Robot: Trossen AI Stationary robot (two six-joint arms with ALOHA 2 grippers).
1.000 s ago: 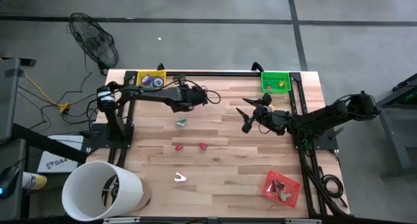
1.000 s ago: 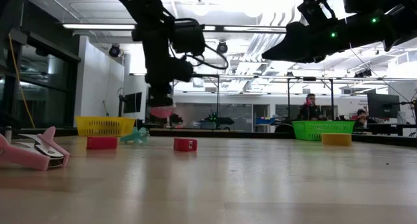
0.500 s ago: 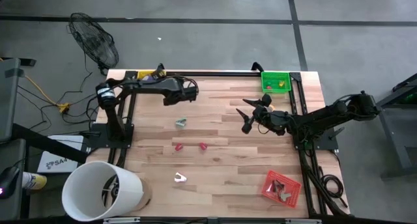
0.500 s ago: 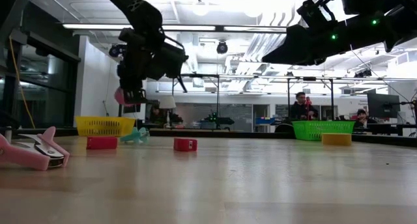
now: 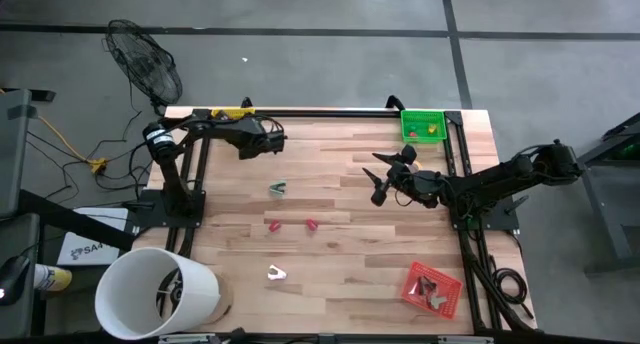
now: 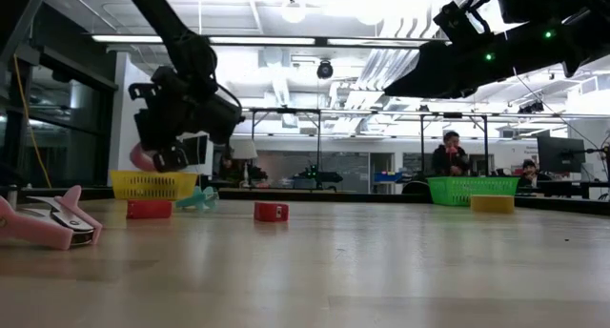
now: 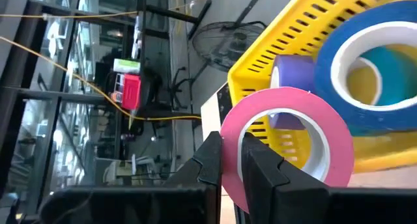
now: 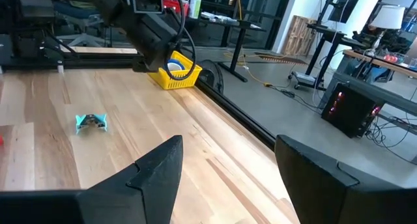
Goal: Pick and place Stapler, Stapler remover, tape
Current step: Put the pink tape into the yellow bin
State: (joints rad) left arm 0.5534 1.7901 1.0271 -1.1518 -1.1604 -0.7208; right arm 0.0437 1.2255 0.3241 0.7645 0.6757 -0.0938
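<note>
My left gripper is shut on a pink tape roll and hovers beside the yellow basket at the table's far left corner. The basket holds a blue roll and a purple roll. In the low view the pink tape roll hangs above the yellow basket. A teal staple remover, two small red staplers and a pale staple remover lie on the table. My right gripper waits open in the air at the right. My left gripper pinches the wall of the pink roll, one finger outside the ring and one finger inside its hole. The roll is lifted clear of the table, beside the yellow basket's rim.
A green basket stands at the far right corner and a red basket at the near right. A large white bucket stands at the near left corner. A pink staple remover shows close in the low view. People stand in the room behind.
My left gripper has carried the pink tape roll toward the table's far left corner, from over the middle far part of the table to just beside the yellow basket, turning as it went. It has stayed shut on the roll. The right arm has kept still.
</note>
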